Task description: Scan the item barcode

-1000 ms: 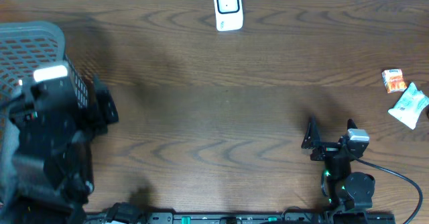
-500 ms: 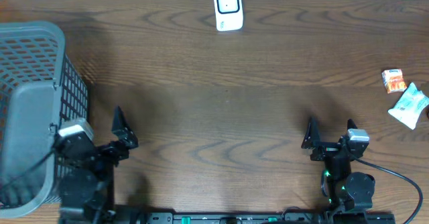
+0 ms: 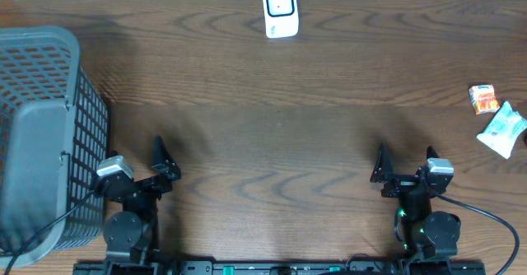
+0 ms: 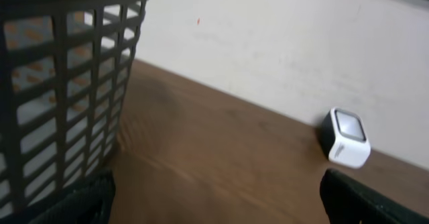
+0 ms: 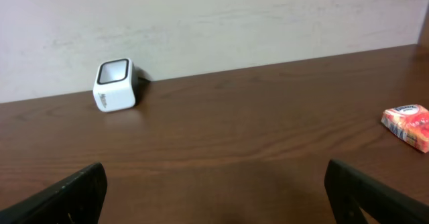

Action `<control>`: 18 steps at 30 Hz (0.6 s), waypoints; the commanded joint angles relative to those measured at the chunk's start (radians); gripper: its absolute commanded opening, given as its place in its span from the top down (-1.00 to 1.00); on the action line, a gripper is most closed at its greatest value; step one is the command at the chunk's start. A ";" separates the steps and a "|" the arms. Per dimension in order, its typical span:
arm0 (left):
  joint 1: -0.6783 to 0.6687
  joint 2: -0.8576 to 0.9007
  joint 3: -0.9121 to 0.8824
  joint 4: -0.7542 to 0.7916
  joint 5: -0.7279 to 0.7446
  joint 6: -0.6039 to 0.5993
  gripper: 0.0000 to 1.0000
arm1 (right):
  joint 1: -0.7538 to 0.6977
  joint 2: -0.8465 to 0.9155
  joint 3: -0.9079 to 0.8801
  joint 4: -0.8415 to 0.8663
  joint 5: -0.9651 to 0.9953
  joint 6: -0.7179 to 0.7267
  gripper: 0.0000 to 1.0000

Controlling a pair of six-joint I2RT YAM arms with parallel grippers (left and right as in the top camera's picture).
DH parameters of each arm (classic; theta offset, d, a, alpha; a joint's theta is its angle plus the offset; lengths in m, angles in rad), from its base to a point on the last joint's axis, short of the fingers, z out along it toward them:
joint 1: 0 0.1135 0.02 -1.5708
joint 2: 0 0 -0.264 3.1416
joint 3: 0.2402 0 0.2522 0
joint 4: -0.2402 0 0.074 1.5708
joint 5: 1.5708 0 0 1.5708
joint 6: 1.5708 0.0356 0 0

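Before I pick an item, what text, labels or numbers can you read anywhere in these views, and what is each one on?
No text can be read in any view.
Orange packet: a dark band of print along the top, too blurred to read.
White and blue packet: blue print, too small to read.
White scanner: a faint grey mark on its side, unreadable.

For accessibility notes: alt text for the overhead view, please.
At the near edge of a wooden table, the left gripper and right gripper sit open and empty. A white scanner stands at the far edge, a grey mesh basket at left, an orange packet and a white packet at right.
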 commanded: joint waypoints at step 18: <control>0.073 -0.050 -0.139 0.011 -0.013 0.028 -0.96 | 0.007 -0.007 -0.002 -0.004 0.009 0.013 -0.98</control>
